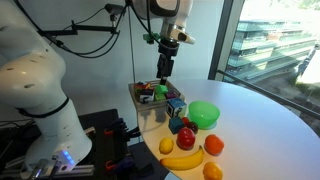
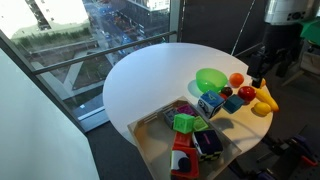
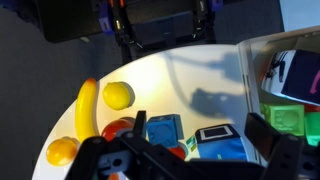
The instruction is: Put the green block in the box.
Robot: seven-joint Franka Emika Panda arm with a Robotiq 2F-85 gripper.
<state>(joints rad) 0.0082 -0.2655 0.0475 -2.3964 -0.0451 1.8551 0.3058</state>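
The green block (image 2: 184, 123) lies inside the tan box (image 2: 148, 140), at its far edge, next to a red toy and a dark toy. In the wrist view the green block (image 3: 291, 120) shows at the right edge, just past the box wall (image 3: 256, 62). My gripper (image 1: 165, 68) hangs high above the table near the box (image 1: 141, 103). In the wrist view its fingers (image 3: 185, 160) are spread wide apart and hold nothing. It also shows in an exterior view (image 2: 258, 72).
A round green bowl (image 2: 210, 78) and a light-blue cube (image 3: 163, 130) stand beside the box. A banana (image 3: 85, 108), a lemon (image 3: 118, 95), an orange (image 3: 62, 150) and red fruits (image 1: 186, 137) lie near the table's edge. A blue block with a white square (image 3: 215, 140) is under the gripper.
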